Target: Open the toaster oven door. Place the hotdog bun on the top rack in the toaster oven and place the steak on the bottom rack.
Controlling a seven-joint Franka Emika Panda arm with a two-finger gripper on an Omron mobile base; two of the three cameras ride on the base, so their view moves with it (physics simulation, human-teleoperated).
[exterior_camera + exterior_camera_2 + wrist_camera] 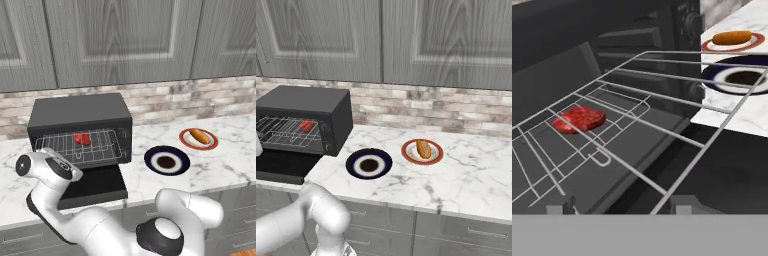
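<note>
The black toaster oven [80, 112] stands at the left of the counter with its door [95, 185] folded down flat. The red steak [579, 119] lies on the lower rack inside, under the upper wire rack [662, 95], which is slid partly out. The hotdog bun [200, 135] rests on a red-rimmed plate [186, 141] at the right of the counter. My gripper [622, 205] is open just in front of the oven mouth, above the door, its fingertips [560, 205] wide apart beside the upper rack's front edge, holding nothing.
A dark blue plate [150, 159] with a brown centre sits between the oven and the bun's plate. Grey cabinets hang above, with a brick backsplash behind. The marble counter runs right past the plates, with drawers below its front edge.
</note>
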